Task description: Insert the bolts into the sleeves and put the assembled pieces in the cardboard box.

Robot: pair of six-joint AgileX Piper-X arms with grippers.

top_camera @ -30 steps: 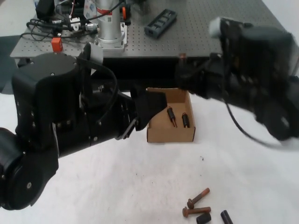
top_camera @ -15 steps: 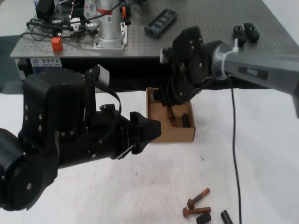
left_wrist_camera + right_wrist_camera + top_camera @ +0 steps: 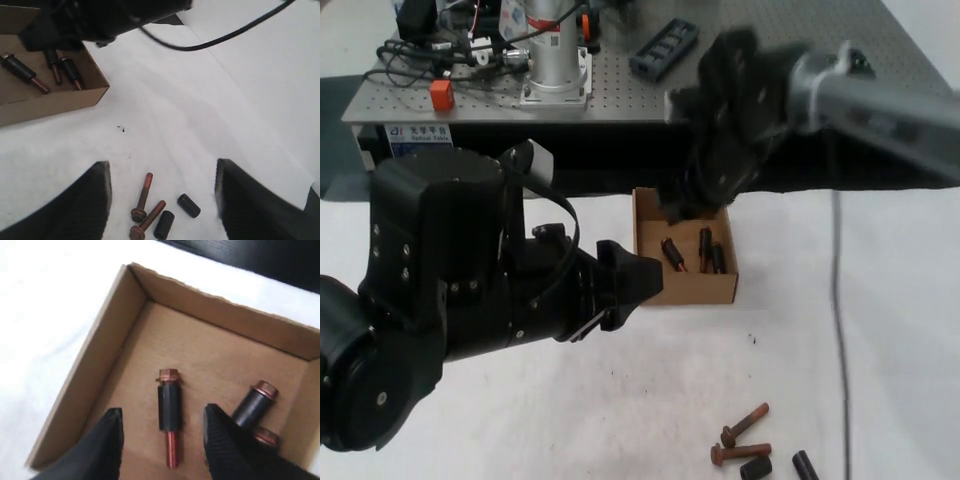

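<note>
The cardboard box (image 3: 685,288) stands mid-table on white cloth and holds three bolts in black sleeves (image 3: 672,252). My right gripper (image 3: 685,205) hangs open just above the box. In its own view one assembled piece (image 3: 168,405) lies flat on the box floor (image 3: 200,350) between the fingers (image 3: 107,445), untouched, with two more pieces (image 3: 252,402) beside it. My left gripper (image 3: 640,275) is open, left of the box. Past its fingers (image 3: 95,200) lie two loose bolts (image 3: 142,195) and two black sleeves (image 3: 189,205), also near the front edge (image 3: 745,425).
A perforated metal bench (image 3: 770,60) runs along the back with a metal post (image 3: 555,50), a black slotted tray (image 3: 663,48), an orange block (image 3: 441,93) and cables. White cloth (image 3: 570,400) covers the table around the box.
The right arm swung in over the box, dipped into it and has lifted a little. A third assembled piece now lies in the box. The left arm dropped slightly, then held.
</note>
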